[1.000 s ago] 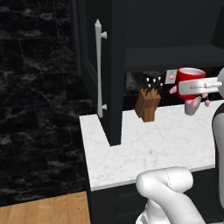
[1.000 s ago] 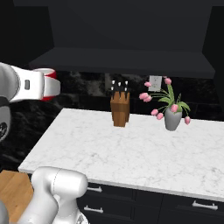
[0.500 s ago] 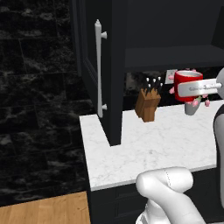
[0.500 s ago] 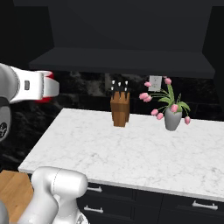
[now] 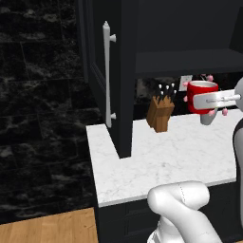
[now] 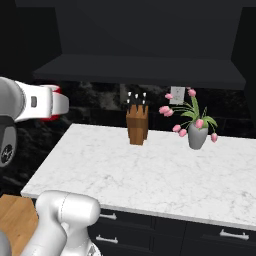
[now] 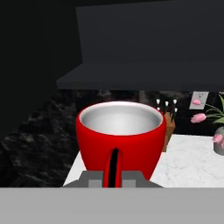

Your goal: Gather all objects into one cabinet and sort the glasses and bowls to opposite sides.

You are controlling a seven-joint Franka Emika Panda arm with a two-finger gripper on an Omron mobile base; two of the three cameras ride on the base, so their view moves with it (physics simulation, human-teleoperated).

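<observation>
A: Status on the gripper (image 7: 113, 175)?

B: Clamped on a red cup (image 5: 201, 96). Hand view has the cup (image 7: 120, 135) upright, mouth up, its handle running down its near wall between the fingers. Jaws are about as far together as they go, so I read it as a pinch on the handle, not a wrap around the body.

A: Where's the cup relative to the cabinet?

B: In the air over the marble counter (image 5: 156, 161), below the cabinet's dark shelf (image 5: 190, 61) and well to the right of the open door (image 5: 102, 80) with its long bar handle (image 5: 108, 76). In the right base view only a sliver of red (image 6: 54, 91) shows behind the wrist.

A: So which way is the target?

B: Up and forward. Shelf front edge (image 7: 144, 72) sits above the cup rim in the hand view. Cup's axis is vertical and should stay so.

A: Obstacles?

B: Knife block (image 6: 136, 122) and flower vase (image 6: 198, 135) stand on the counter further back, lower than the shelf. My guess: the risk is clipping the shelf edge with the cup while lifting, not those two.

A: Side to aim for?

B: Can't tell what's on the shelf; interior is too dark.
</observation>
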